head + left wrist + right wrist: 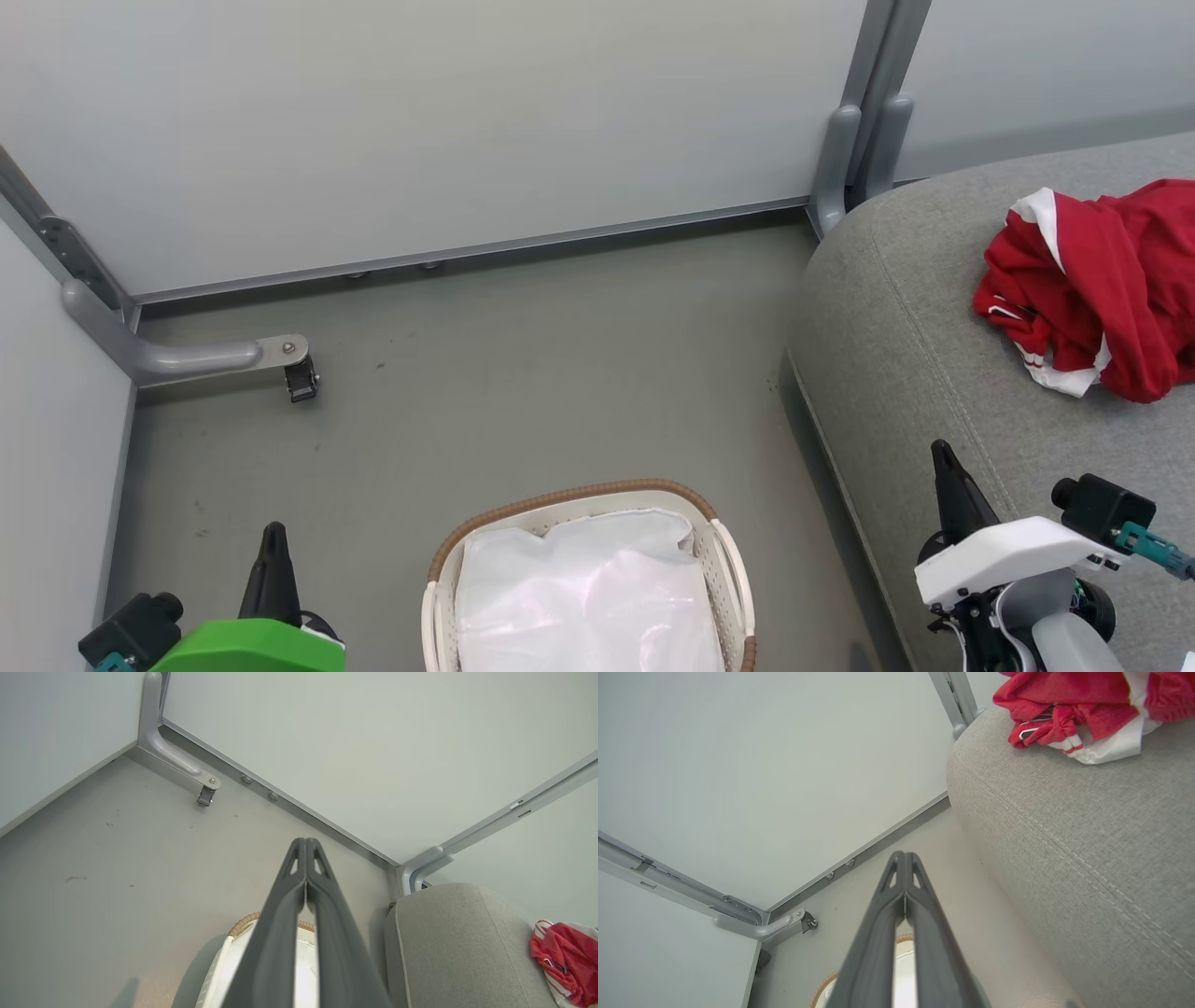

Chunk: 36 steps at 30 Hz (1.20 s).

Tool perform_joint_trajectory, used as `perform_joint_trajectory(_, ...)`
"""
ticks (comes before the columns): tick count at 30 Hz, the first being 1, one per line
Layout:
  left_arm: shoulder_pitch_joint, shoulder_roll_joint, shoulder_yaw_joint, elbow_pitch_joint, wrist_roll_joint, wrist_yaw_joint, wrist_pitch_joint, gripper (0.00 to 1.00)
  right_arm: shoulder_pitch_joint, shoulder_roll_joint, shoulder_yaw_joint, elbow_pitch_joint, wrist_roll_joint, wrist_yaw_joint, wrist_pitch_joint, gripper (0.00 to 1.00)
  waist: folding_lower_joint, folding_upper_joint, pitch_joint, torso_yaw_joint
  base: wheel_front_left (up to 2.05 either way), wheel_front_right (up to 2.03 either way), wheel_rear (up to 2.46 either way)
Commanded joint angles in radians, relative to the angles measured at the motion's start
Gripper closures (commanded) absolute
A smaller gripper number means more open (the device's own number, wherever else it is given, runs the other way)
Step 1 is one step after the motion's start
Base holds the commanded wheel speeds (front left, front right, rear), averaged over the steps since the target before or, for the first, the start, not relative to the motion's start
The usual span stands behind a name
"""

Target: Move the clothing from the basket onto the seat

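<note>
Inside, the basket [731, 560] holds a white liner [588, 597]; clothing [1111, 280] lies on the seat [915, 373]; left gripper [274, 537], right gripper [941, 457]: fingers closed, empty

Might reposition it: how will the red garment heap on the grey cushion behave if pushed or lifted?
The crumpled red white-trimmed fabric clothing looks floppy; pushed, it would likely bunch, not slide. The grey woven-fabric seat cushion probably grips it. Lifted, folds may dangle.

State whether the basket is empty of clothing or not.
Empty, as far as visible: the basket holds a white liner, and the clothing lies bunched on the seat.
</note>
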Motion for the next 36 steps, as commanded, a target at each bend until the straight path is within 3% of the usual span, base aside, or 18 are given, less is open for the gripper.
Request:
perform_joint_trajectory(1, -0.032, 0.004, 0.008, -0.018, -0.036, -0.005, 0.008, 1.00, -0.001, -0.005, -0.008, -0.020, 0.040, 0.000, 0.009, 1.00, 0.0000, 0.0000, 0.000, 0.000, 0.00, 0.00, 0.00)
perform_joint_trajectory(36, -0.077, 0.007, 0.044, -0.051, -0.445, -0.016, 0.121, 1.00, 0.009, -0.008, -0.060, -0.068, 0.476, -0.001, 0.121, 1.00, 0.0000, 0.0000, -0.012, -0.005, 0.00, 0.00, 0.00)
